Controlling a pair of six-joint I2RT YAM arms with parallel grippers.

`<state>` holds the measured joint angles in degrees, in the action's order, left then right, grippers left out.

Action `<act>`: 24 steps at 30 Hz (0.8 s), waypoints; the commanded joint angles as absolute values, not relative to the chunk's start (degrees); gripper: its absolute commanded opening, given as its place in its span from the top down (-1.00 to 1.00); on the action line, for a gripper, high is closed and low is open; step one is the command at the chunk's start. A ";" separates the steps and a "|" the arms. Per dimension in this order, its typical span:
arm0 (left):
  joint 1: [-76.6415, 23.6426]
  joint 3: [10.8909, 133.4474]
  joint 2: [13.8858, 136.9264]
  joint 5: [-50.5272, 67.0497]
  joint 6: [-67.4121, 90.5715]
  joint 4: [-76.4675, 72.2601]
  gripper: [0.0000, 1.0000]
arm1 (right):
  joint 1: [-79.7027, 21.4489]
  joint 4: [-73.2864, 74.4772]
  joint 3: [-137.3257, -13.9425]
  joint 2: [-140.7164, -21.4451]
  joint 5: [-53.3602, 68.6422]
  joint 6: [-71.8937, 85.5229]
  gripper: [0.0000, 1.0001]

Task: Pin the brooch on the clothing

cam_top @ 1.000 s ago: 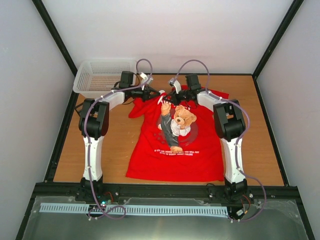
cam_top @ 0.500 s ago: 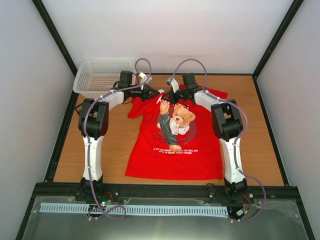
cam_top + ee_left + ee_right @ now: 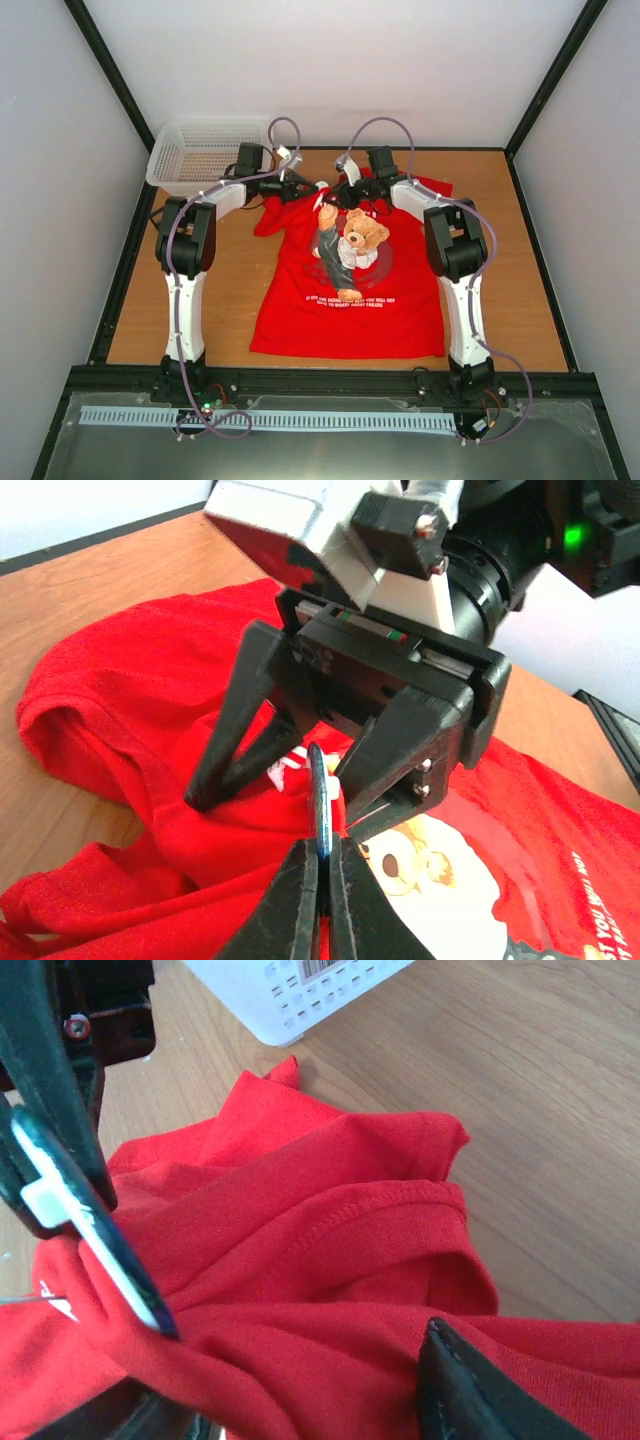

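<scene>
On the wooden table [image 3: 230, 300] the red T-shirt [image 3: 350, 320] lies face up, and near its neckline the left gripper [image 3: 322, 880] pinches the tiny blue brooch [image 3: 320, 800] edge-on while the right gripper [image 3: 285, 808] straddles a raised fold, jaws wide; fastening the pin seems next.

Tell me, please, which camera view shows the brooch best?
Right wrist: the brooch shows along its length, pinched in the left gripper. Left wrist shows it edge-on; in top external it is too small to tell.
</scene>
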<state>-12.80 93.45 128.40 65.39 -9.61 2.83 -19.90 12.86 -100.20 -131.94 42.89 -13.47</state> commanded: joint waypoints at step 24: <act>-12.57 97.29 128.88 72.51 -11.93 4.90 0.99 | -17.49 8.71 -100.27 -129.95 61.03 -20.16 -0.16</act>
<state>-12.75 94.50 128.40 70.13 -10.68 4.54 -17.34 9.39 -98.50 -127.98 59.16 -20.51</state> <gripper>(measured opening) 0.038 0.594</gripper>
